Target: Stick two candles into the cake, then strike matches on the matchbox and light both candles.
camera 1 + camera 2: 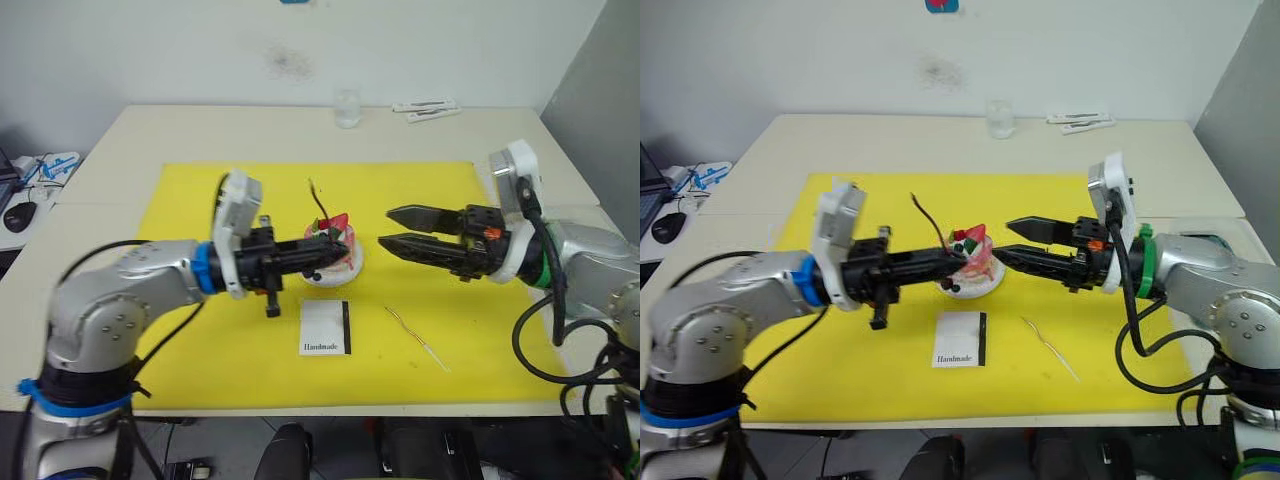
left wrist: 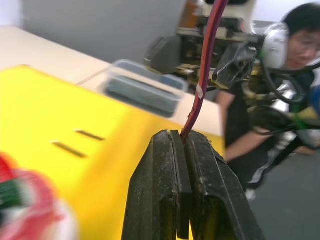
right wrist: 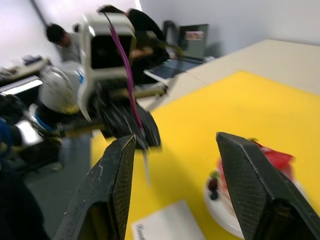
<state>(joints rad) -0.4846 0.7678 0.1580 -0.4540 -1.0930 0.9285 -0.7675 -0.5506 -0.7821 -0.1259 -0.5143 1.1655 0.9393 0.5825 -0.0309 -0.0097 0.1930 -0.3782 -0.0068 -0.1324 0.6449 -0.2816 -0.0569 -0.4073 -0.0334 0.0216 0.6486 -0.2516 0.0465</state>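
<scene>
The pink-and-white cake (image 1: 345, 262) sits on its small plate in the middle of the yellow mat (image 1: 200, 200). My left gripper (image 1: 343, 248) hovers right over the cake, shut on a thin wavy candle (image 1: 318, 205) that rises from the fingertips. In the left wrist view the shut fingers (image 2: 165, 175) pinch that candle (image 2: 202, 75); its lower end is hidden. My right gripper (image 1: 385, 227) stands open just right of the cake, holding nothing. Another candle (image 1: 415, 338) lies on the mat at the front right. The matchbox (image 1: 326, 328) lies in front of the cake. Two short dark matches (image 2: 77, 141) lie on the mat.
A clear cup (image 1: 347, 108) and white packets (image 1: 425, 108) stand at the table's far edge. A clear plastic container (image 2: 142, 90) sits past the mat's right side. A person (image 2: 300, 45) sits beyond the table's right end.
</scene>
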